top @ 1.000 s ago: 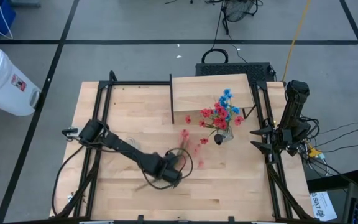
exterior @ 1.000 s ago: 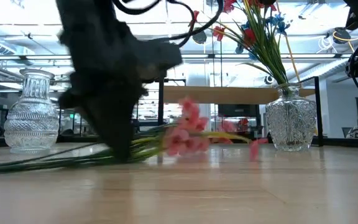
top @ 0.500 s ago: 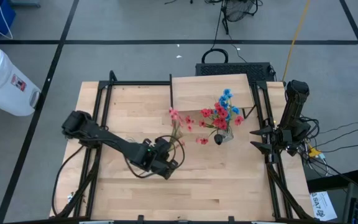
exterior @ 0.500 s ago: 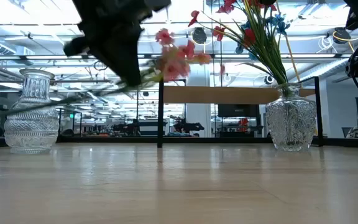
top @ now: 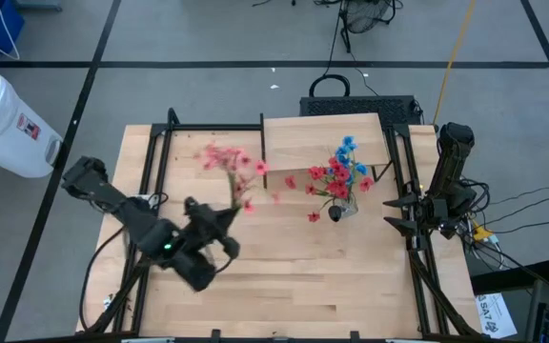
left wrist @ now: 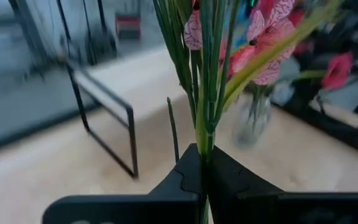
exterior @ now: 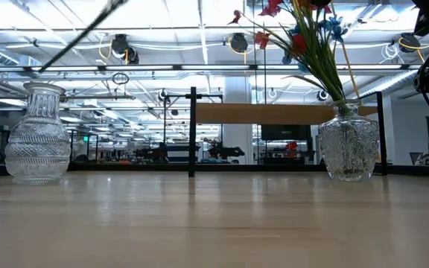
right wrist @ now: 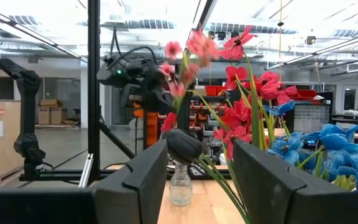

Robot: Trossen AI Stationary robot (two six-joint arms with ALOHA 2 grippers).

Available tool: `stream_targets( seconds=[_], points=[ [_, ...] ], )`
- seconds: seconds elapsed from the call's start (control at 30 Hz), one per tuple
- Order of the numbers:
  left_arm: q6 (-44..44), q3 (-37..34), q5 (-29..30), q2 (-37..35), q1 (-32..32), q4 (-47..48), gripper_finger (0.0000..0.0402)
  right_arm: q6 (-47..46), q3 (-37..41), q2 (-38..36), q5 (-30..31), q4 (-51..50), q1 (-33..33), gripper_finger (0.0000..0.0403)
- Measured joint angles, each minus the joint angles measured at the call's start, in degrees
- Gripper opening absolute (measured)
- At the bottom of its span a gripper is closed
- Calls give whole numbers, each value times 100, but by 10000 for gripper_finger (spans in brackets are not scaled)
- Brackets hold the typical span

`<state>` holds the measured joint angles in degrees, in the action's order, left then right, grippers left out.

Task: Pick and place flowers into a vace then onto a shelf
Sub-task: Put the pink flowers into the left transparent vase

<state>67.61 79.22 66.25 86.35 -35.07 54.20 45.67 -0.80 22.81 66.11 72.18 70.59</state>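
My left gripper [top: 225, 217] is raised above the table's left-middle, shut on a spray of pink flowers [top: 232, 167] with green stems [left wrist: 205, 106]. A glass vase [top: 341, 211] stands in front of the shelf [top: 294, 141] and holds red and blue flowers [top: 343, 171]; in the low view that vase [exterior: 346, 145] stands on the right. An empty glass vase [exterior: 39, 134] stands on the table in the low view's left. My right gripper [top: 396, 213] waits open at the table's right edge, with the red and blue flowers [right wrist: 260, 106] just ahead of its fingers. My left gripper pinches the bundled green stems [left wrist: 204, 146] of the pink spray between its two shut fingers [left wrist: 185, 177], which lie across them. The spray is lifted clear of the table, its blossoms [left wrist: 266, 37] rising beyond the fingers. A bare stem length [exterior: 80, 37] slants across the low view's top left.
The wood shelf on black legs [exterior: 274, 113] stands at the table's far middle. A black frame [top: 165, 129] runs along the table's left, far and right sides. A white barrel [top: 8, 119] stands on the floor beyond the left edge. Bare tabletop [top: 332, 276] lies near the front edge.
My left gripper has risen from the tabletop and moved toward the table's left, carrying the pink spray. The spray lay flat on the table a second ago; now it is lifted clear, its blossoms swung from the right toward the far edge.
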Motion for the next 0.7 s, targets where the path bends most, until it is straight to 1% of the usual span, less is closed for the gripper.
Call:
stream_targets(
  seconds=[0.1, 0.17, 0.33, 0.43, 0.53, 0.63, 0.7],
  points=[
    [1, 1, 678, -134, -305, 240, 9, 0, -2, -1, 5, -34, 0, 178],
    [-54, 0, 1026, -165, -482, 316, 10, 0, -2, 0, 1, -42, 0, 177],
    [-369, 0, 1956, -178, -842, 320, 6, 0, -2, 0, 7, -60, 0, 174],
    [-412, 0, 2076, -178, -914, 338, 9, 0, -2, -1, 7, -83, 0, 177],
    [-337, 0, 2136, -178, -961, 586, 6, 0, -2, -1, 4, -92, 1, 178],
    [349, 0, 2254, -178, -970, 1219, 8, 0, -2, 0, 7, -94, 0, 176],
    [1152, 0, 2257, -178, -968, 1943, 7, 0, -2, 0, 4, -94, 0, 174]
  ],
)
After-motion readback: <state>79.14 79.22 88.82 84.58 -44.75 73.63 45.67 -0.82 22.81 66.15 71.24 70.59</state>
